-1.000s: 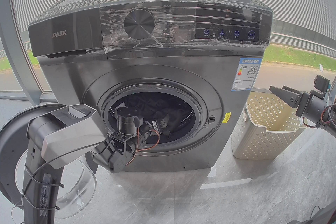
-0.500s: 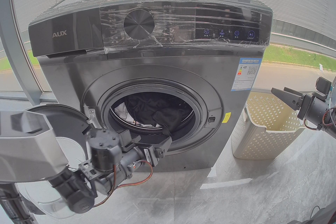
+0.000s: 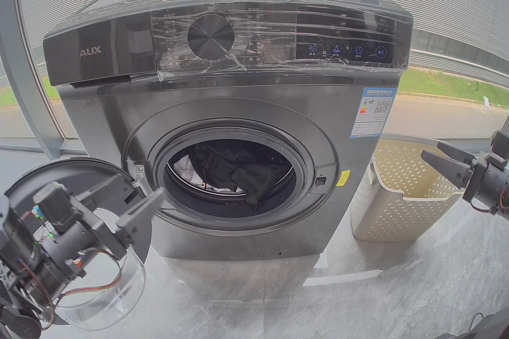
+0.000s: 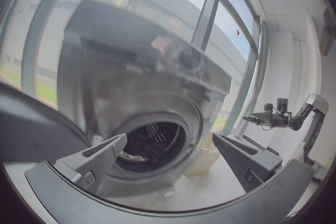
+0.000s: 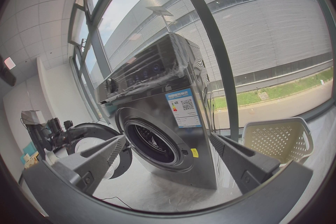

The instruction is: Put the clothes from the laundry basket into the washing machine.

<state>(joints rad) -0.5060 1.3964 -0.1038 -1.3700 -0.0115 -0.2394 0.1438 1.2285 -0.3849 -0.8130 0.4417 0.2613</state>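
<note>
Clothes (image 3: 233, 170) lying in washer (image 3: 228, 96)
Clothes are sitting inside the washer; left end effector (image 4: 169, 140), left of it, and right end effector (image 3: 432, 150), right of it near the basket (image 3: 395, 229), are hanging spread, carrying nothing.

The floor (image 3: 297, 297) is glossy grey tile with pale veining, and it mirrors a bright strip of window light in front of the machine. The washing machine (image 3: 106, 112), a grey front-loader, stands squarely on it. The cream perforated laundry basket (image 3: 392, 213) sits on the floor just beside the machine's side, on the robot's right, close to the window.
</note>
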